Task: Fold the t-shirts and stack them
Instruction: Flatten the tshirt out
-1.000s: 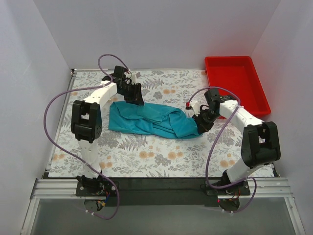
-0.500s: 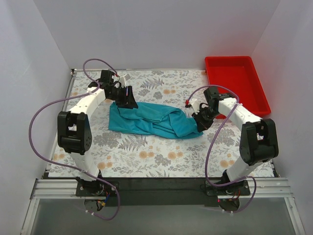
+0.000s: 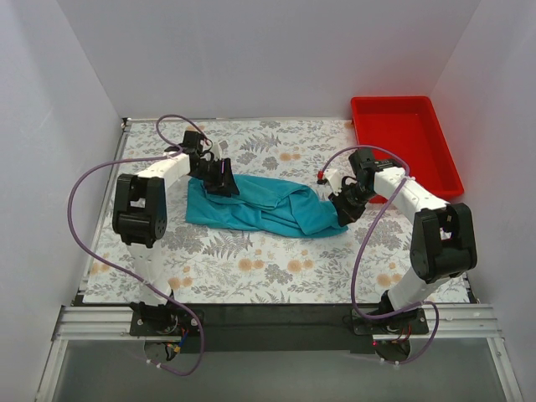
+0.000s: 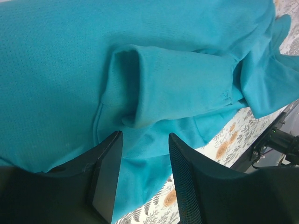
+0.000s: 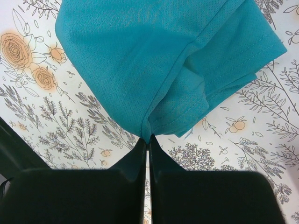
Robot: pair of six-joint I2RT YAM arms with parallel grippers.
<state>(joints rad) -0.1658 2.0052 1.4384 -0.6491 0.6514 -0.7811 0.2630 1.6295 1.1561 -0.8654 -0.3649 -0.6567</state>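
Note:
One teal-blue t-shirt (image 3: pixel 264 203) lies crumpled in a long band across the middle of the floral table cover. My left gripper (image 3: pixel 224 181) is open just above its far left part; in the left wrist view its jaws (image 4: pixel 142 154) straddle rumpled teal fabric (image 4: pixel 154 70) without closing on it. My right gripper (image 3: pixel 342 211) is at the shirt's right end. In the right wrist view its jaws (image 5: pixel 148 139) are shut on a pinched edge of the t-shirt (image 5: pixel 154 60), just above the cover.
A red plastic tray (image 3: pixel 404 141) stands at the back right corner, beside my right arm. White walls enclose the table on three sides. The floral table cover (image 3: pixel 251 268) shows in front of the shirt.
My left arm swung out to the left, then back right, and its gripper now hangs lower over the shirt's far left part. The right gripper has stayed put on the shirt's right end.

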